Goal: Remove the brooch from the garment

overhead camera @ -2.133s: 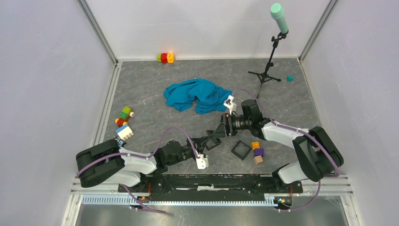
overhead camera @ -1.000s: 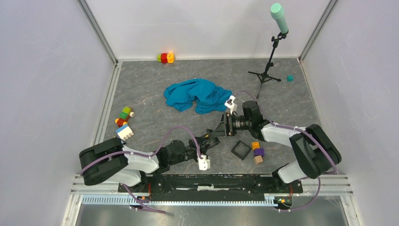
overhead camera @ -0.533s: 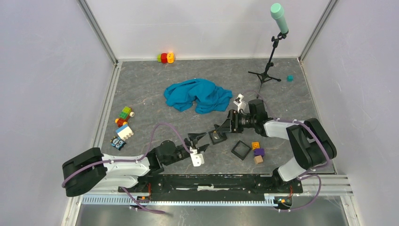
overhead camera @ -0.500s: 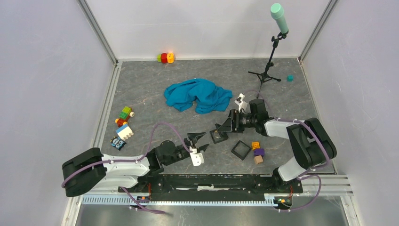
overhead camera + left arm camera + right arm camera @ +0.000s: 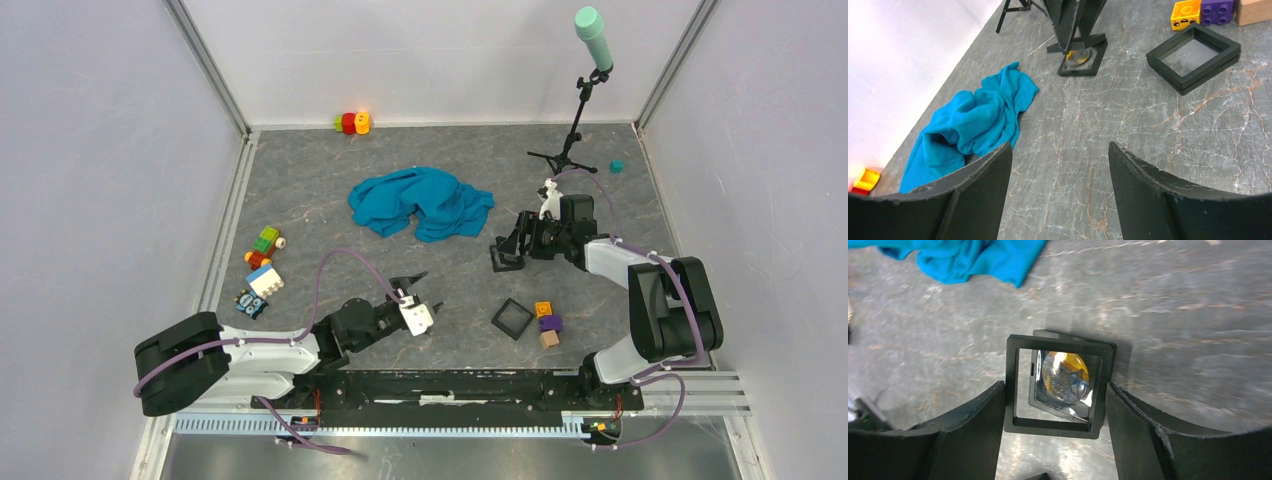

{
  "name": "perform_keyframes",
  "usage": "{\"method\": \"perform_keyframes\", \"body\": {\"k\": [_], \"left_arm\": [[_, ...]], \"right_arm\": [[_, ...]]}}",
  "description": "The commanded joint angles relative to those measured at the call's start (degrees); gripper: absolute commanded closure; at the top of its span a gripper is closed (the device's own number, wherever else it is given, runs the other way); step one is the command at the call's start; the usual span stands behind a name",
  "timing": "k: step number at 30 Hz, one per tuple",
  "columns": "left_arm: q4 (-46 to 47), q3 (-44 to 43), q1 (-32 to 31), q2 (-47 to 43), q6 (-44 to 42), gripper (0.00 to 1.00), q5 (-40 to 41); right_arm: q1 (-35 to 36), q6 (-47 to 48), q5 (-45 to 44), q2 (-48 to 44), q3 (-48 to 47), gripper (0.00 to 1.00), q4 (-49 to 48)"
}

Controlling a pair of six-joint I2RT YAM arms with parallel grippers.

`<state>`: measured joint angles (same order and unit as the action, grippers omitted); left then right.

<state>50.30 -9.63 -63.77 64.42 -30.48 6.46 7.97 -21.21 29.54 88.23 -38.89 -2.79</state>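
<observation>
— Two grippers, what state?
— The left gripper [image 5: 1059, 147] hangs wide apart; the right gripper [image 5: 1055, 385] clamps the black frame [image 5: 1060, 343].
— And the brooch [image 5: 1065, 376]?
— Inside that frame, well apart from the teal garment [image 5: 420, 200]

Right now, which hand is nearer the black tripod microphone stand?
Right. The right hand, gripping a small black framed case, sits on the near-left side of the stand. The left hand, open, is much farther from it, back toward the arm bases.
</observation>
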Motion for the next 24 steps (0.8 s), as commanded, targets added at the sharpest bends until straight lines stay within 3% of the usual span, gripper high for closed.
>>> {"method": "perform_keyframes", "body": {"k": [1, 6, 14, 19, 21, 24], "left_arm": [[2.8, -1.4, -0.1, 0.1, 9.2, 0.20, 8.8], [-4.1, -5.1, 0.3, -1.0, 16.5, 0.05, 19.7], [-6.5, -5.9, 1.0, -1.5, 18.6, 0.03, 18.7], [-7.3, -6.0, 1.4, -1.9, 19.4, 0.02, 19.0], [-8.8, -6.9, 2.0, -2.1, 22.8, 0.00, 21.0], [-15.2, -9.0, 5.4, -3.4, 28.6, 0.00, 19.2]], "right_arm": [[-1.2, 5.1, -12.1, -2.2, -2.3, 0.37, 6.7], [-1.2, 6.7, -19.6, -3.6, -3.3, 0.32, 9.2], [-1.2, 8.1, -28.9, -4.8, -3.8, 0.26, 11.9], [-1.2, 8.4, -32.3, -5.4, -5.0, 0.16, 13.3], [-1.2, 8.1, -33.8, -6.1, -5.7, 0.02, 14.0], [-1.2, 7.8, -34.5, -8.3, -6.8, 0.02, 14.4]]}}
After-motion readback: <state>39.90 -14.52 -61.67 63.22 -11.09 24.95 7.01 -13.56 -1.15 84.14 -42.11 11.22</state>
